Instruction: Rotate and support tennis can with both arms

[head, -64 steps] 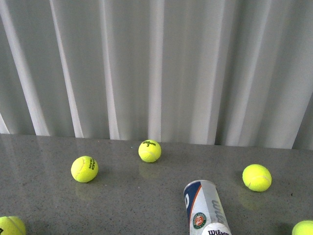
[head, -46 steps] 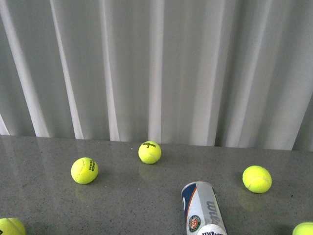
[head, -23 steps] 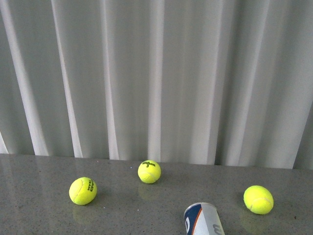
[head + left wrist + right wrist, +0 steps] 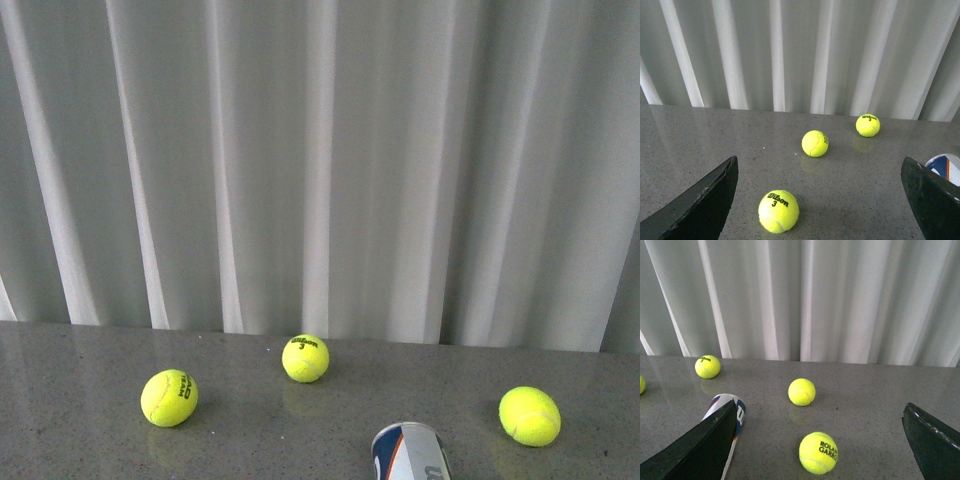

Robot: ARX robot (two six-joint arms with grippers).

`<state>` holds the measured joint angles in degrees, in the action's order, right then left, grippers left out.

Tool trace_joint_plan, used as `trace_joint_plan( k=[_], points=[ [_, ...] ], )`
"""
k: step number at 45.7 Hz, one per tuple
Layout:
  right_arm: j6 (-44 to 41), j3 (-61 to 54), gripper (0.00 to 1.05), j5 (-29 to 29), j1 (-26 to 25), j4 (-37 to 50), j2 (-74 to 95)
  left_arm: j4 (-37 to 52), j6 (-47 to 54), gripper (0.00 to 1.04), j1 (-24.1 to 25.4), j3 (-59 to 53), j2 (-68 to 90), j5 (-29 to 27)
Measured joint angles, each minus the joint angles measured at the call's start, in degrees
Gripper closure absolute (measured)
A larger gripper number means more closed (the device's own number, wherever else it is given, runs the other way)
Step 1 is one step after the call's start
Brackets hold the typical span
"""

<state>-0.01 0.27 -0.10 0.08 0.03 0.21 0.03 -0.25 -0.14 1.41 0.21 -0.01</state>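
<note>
Tennis can (image 4: pixel 410 452) lying on table (image 4: pixel 80 375), left hand (image 4: pixel 818 164) and right hand (image 4: pixel 820 405) both spread wide, empty

left-wrist near ball (image 4: pixel 778 211): Wilson 3 | far ball (image 4: pixel 868 125): Wilson 3 | right-wrist near ball (image 4: pixel 818 452): ROLA GARR

You had a glossy grey speckled surface (image 4: pixel 70 370) carrying three yellow-green balls, well apart: a left ball (image 4: pixel 169 398), a middle ball (image 4: pixel 305 358) farther back, and a right ball (image 4: pixel 530 416). The tennis can (image 4: pixel 411 452) lay on its side between the middle and right balls, nearer the camera.
</note>
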Motion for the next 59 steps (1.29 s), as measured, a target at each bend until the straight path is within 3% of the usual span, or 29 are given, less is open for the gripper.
trace_joint_plan(
  k=[19, 21, 23, 25, 32, 38, 59],
  points=[
    [0.0, 0.0, 0.07, 0.0, 0.0, 0.0, 0.02, 0.0, 0.0, 0.07, 0.0, 0.0, 0.0, 0.0],
    [0.57, 1.55, 0.07, -4.7, -1.33, -4.17, 1.86, 0.0, 0.0, 0.07, 0.0, 0.0, 0.0, -0.02],
    [1.53, 4.42, 0.07, -10.99, -3.15, -8.81, 7.48, 0.0, 0.0, 0.07, 0.0, 0.0, 0.0, 0.0],
    [2.43, 6.97, 0.07, -14.95, -3.41, -6.99, 15.89, 0.0, 0.0, 0.07, 0.0, 0.0, -0.02, 0.02],
    [3.52, 20.31, 0.07, -15.06, 3.5, 0.66, 49.48, 0.0, 0.0, 0.07, 0.0, 0.0, -0.04, 0.0],
    [6.08, 31.21, 0.07, -13.33, 7.82, 2.29, 76.15, 0.0, 0.0, 0.07, 0.0, 0.0, -0.02, 0.0],
    [10.64, 49.44, 0.07, -12.9, 14.38, 0.37, 105.09, 0.0, 0.0, 0.07, 0.0, 0.0, -0.02, 0.0]
  ],
)
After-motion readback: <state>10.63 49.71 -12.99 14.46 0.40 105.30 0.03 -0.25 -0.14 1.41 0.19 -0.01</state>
